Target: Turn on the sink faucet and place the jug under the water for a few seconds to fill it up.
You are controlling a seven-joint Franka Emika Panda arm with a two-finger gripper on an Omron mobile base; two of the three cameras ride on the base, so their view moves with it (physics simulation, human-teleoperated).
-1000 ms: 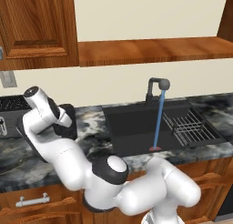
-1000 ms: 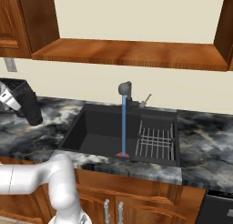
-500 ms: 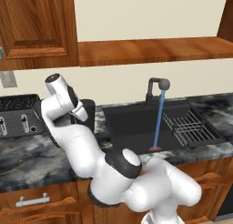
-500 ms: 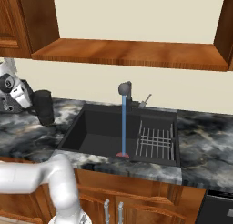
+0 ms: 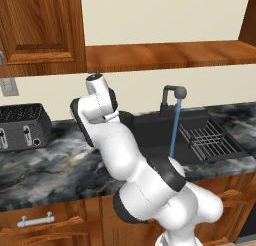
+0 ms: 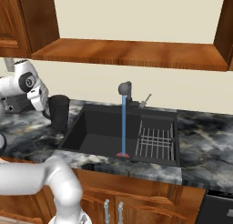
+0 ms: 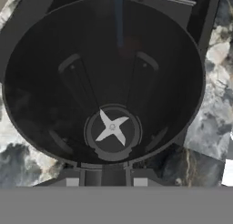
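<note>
Water runs from the faucet into the sink — the jug hangs at the sink's left edge, carried by the gripper clamped on its handle, heading streamward.

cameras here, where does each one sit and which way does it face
Left base view: behind the arm's left, facing the sink and toaster; arm rises lower right.
Right base view: behind the arm's right, facing the sink; arm lower left.
Hand view: on the hand, looking down into the jug.
Both base views share the faucet and water.
</note>
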